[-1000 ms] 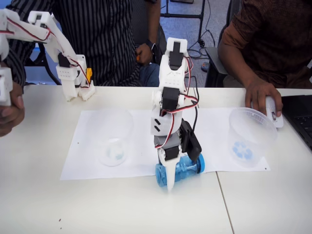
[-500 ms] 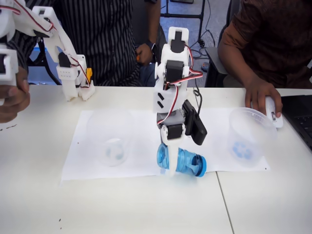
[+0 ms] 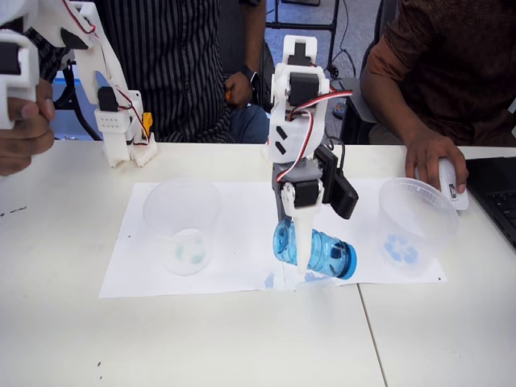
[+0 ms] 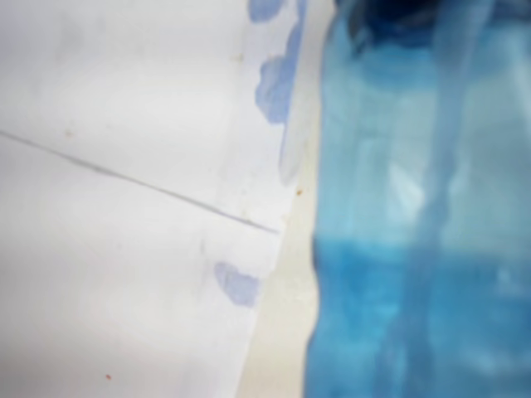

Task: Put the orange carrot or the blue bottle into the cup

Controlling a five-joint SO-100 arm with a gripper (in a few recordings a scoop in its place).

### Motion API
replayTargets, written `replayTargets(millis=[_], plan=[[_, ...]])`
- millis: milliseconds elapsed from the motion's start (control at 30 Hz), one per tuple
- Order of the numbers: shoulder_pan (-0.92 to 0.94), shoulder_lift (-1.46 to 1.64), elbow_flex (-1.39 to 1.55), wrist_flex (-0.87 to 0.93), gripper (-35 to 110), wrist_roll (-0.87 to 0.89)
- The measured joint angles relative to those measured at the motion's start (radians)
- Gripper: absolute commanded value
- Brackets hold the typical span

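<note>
The white worktop (image 3: 242,339) carries a sheet of white paper (image 3: 234,242) that spreads under and to both sides of the claw (image 3: 300,242) in the fixed view. Behind the worktop sit 2 people; a hand (image 3: 431,157) of the one to the claw's right rests on a white mouse (image 3: 451,184), with a dark laptop (image 3: 498,197) at the right edge. The cup (image 3: 413,226), wide and clear with a blue mark on its base, stands to the claw's right, near it but apart, upright with its mouth facing up. A narrower clear cup (image 3: 183,226) with a pale mark stands well to the claw's left, upright likewise. Nothing stands between the claw and either cup. The claw points down and is clamped on the blue bottle (image 3: 318,251), held just above the paper. The bottle's long axis runs roughly level, its solid blue cap at the right end and slightly lower. In the wrist view the bottle (image 4: 415,215) looms blurred on the right beside the paper's edge.
</note>
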Motion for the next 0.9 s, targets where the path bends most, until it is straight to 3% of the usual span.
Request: replayTargets(millis=[900], plan=[[-0.052,0.295,0.000,0.002,26,0.000]])
